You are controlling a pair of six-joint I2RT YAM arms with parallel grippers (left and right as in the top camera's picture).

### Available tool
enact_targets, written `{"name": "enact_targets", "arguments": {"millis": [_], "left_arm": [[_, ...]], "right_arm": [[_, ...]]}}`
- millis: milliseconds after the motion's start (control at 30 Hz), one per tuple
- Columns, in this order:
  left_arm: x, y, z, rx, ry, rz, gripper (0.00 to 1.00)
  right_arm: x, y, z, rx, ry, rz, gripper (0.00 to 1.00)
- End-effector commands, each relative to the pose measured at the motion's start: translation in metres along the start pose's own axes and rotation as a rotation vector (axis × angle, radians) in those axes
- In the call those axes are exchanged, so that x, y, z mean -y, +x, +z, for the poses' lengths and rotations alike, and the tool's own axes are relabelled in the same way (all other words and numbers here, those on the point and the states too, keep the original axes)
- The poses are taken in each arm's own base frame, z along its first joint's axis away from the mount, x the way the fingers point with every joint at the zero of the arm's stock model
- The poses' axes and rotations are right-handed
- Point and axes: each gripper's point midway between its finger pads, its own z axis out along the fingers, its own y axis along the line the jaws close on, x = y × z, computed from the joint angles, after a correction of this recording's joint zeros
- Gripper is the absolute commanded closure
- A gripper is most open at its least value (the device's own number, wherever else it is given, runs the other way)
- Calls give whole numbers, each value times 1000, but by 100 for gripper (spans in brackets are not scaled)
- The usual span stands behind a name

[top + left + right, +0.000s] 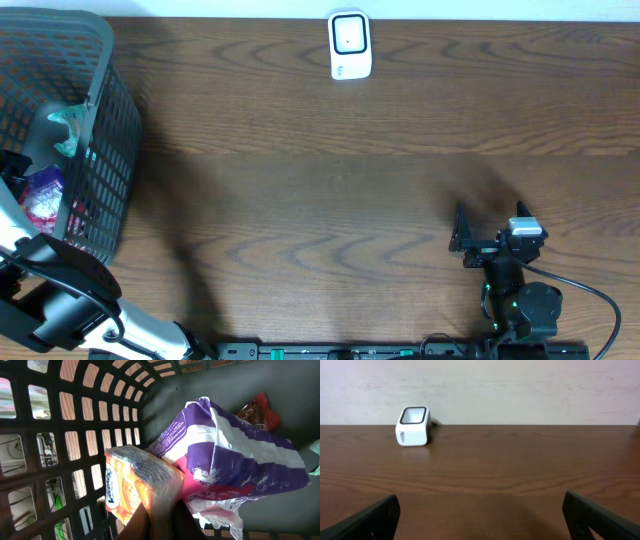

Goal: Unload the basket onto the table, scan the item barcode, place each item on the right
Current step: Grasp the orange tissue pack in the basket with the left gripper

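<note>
In the left wrist view my left gripper [162, 510] is down inside the dark mesh basket [75, 435]. It is shut on the clear plastic edge of an orange and white packet [130, 485], which fills the lower left of that view. No barcode shows on it. The white scanner [350, 45] stands at the far edge of the table, and the right wrist view also takes in the scanner [412, 426]. My right gripper [465, 240] rests open near the front right, with nothing between its fingers [375, 517].
The basket [100, 120] stands at the table's left end. In it lie a purple and white striped bag [235, 455], touching the packet, and a red wrapped item [257, 410] behind it. A teal object [68, 130] sits at the basket's wall.
</note>
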Motion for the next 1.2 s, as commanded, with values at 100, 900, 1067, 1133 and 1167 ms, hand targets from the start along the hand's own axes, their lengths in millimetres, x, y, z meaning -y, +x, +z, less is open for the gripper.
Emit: {"name": "enact_targets", "arguments": {"millis": [100, 900, 1067, 1133, 1167], "left_arm": [[-6, -1, -3, 14, -22, -1, 92], [-5, 24, 37, -54, -72, 33, 93], [-4, 23, 38, -46, -66, 31, 88], [-3, 22, 38, -43, -63, 52, 88], [-3, 21, 38, -42, -62, 64, 88]], "right_arm": [[2, 0, 0, 2, 12, 10, 1], [2, 0, 0, 2, 12, 10, 1], [2, 0, 0, 2, 12, 10, 1], [2, 0, 0, 2, 12, 10, 1], [2, 0, 0, 2, 12, 10, 1]]}}
